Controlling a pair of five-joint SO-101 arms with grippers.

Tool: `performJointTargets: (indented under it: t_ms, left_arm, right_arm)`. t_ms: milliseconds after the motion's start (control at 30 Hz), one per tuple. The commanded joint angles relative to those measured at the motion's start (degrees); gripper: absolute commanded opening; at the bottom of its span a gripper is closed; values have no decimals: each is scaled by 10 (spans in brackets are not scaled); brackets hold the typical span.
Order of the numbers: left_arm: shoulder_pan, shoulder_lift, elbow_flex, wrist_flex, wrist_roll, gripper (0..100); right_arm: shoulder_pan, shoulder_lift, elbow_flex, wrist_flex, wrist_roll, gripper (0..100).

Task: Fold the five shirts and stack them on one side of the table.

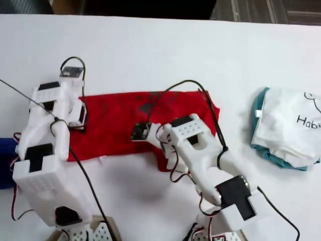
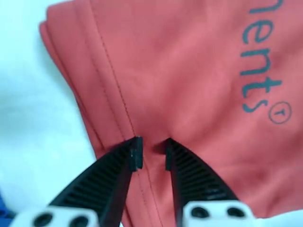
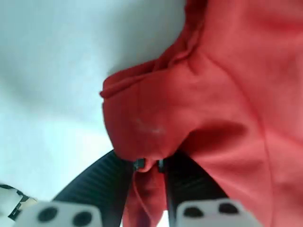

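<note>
The red shirt (image 1: 120, 120) lies spread across the middle of the white surface (image 1: 150, 45), its long side running from one arm to the other. Dark printed lettering shows faintly on its upper face.

The left gripper (image 2: 152, 153) sits at the shirt's left end, close to a stitched hem line. Its black ribbed fingers (image 2: 118, 175) are drawn close together, with a small ridge of red cloth (image 2: 189, 71) pinched between the tips, and creases in the fabric run into that spot. In the left wrist view the folded edge of the shirt lies just beside the gripper, with bare surface beyond it.

The right gripper (image 3: 149, 164) is at the shirt's near right corner. It is clamped on a bunched fold of the red cloth (image 3: 227, 94), which bulges over the fingertips and hangs in a loose lump. In the high view this corner (image 1: 163, 161) juts toward the arm bases, away from the shirt's otherwise straight near edge.

Well apart from the red shirt, near the surface's right edge, a folded white shirt (image 1: 288, 118) rests on top of a folded teal shirt (image 1: 261, 100). A piece of dark blue cloth (image 1: 6, 155) shows at the left edge, beside the left arm.
</note>
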Motion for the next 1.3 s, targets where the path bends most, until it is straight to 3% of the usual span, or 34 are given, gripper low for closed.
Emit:
performJointTargets:
  t_ms: [0, 400, 667, 1000, 1267]
  left_arm:
    - [4, 4, -6, -18, 0, 116]
    - [4, 4, -6, -18, 0, 116]
    - [4, 4, -6, -18, 0, 116]
    - [4, 4, -6, -18, 0, 116]
    - [4, 4, -6, -18, 0, 116]
  right_arm:
    - [-7, 23, 3, 7, -2, 21]
    - [42, -29, -156, 138, 6, 21]
    - [80, -29, -229, 138, 76, 20]
    - [80, -21, -351, 137, 76, 20]
    - [80, 105, -462, 136, 76, 21]
